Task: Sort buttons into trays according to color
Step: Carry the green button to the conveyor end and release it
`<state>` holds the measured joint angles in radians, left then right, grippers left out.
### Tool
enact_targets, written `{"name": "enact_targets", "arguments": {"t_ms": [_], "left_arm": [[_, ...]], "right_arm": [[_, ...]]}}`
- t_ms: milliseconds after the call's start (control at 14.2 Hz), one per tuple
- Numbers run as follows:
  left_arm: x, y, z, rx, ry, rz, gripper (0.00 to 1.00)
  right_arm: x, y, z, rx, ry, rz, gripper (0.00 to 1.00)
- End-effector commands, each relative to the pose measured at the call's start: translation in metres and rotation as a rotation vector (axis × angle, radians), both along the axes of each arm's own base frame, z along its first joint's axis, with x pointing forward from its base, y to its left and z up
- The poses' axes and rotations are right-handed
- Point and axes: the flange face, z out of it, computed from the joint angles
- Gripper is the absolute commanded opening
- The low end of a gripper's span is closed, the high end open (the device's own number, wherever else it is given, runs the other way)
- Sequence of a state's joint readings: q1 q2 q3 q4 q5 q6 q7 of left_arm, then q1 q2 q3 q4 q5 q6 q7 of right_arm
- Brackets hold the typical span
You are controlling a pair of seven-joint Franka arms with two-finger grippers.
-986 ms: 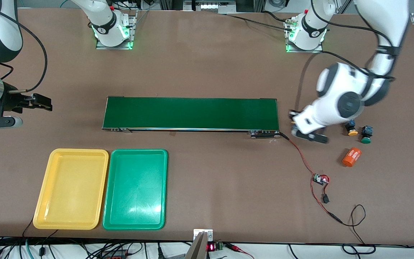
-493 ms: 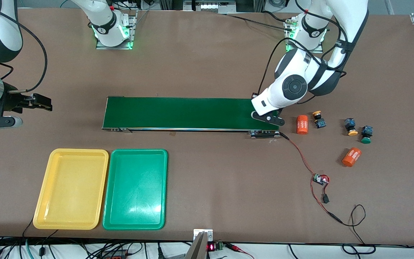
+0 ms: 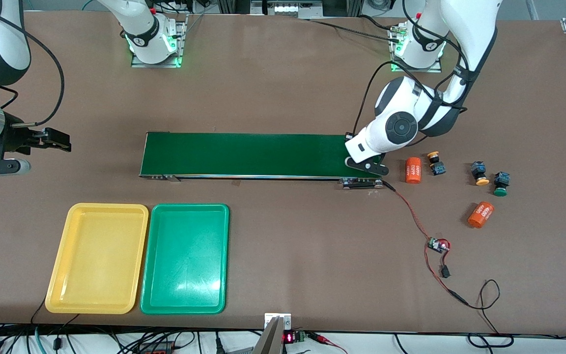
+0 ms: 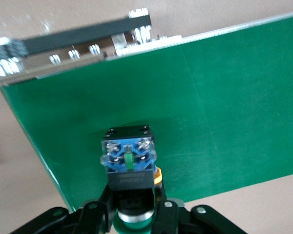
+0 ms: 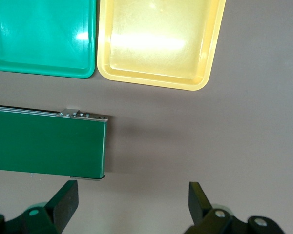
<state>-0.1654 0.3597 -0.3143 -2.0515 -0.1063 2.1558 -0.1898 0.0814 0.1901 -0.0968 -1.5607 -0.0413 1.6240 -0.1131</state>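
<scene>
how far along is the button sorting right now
Nothing is sorted: the yellow tray and green tray hold no buttons. In hand: the left end effector grips a green button over the conveyor belt. Three buttons remain on the table. The right end effector waits, open.

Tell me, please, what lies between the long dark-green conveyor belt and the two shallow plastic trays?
Only bare brown tabletop lies between the conveyor belt and the yellow tray and green tray, as the front view shows.

The brown table (image 3: 283, 73) carries conveyor belt (image 3: 258, 155), yellow tray (image 3: 97, 258), green tray (image 3: 184, 258).
</scene>
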Motion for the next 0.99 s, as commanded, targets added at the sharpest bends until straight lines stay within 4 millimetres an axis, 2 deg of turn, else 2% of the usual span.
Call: {"name": "enact_targets", "arguments": {"t_ms": [0,141,211,422,493,563,704,915], "left_arm": [[0.017,0.009,0.037,-0.036,-0.051,0.028,1.0],[0.03,0.03,0.055,-0.041,-0.085,0.069,1.0],[0.037,0.046,0.064,-0.042,-0.101,0.096,1.0],[0.056,0.096,0.068,-0.035,-0.115,0.176,1.0],[0.061,0.112,0.059,-0.03,-0.106,0.203,1.0],[0.064,0.123,0.042,-0.026,-0.078,0.222,1.0],[0.064,0.135,0.018,-0.019,-0.038,0.237,1.0],[0.066,0.155,-0.003,0.085,-0.058,0.119,1.0]], "right_arm": [[-0.002,-0.002,0.001,0.006,-0.007,0.005,1.0],[-0.002,-0.002,0.001,0.006,-0.005,0.005,1.0],[-0.002,-0.002,0.0,0.007,-0.004,0.004,1.0],[-0.002,-0.002,0.0,0.009,-0.002,0.002,1.0],[-0.002,-0.002,0.0,0.009,-0.002,0.002,1.0],[-0.002,-0.002,0.0,0.009,-0.002,0.002,1.0],[-0.001,-0.002,-0.003,0.008,0.002,0.002,1.0],[-0.002,0.0,-0.004,0.014,0.007,0.001,1.0]]}}
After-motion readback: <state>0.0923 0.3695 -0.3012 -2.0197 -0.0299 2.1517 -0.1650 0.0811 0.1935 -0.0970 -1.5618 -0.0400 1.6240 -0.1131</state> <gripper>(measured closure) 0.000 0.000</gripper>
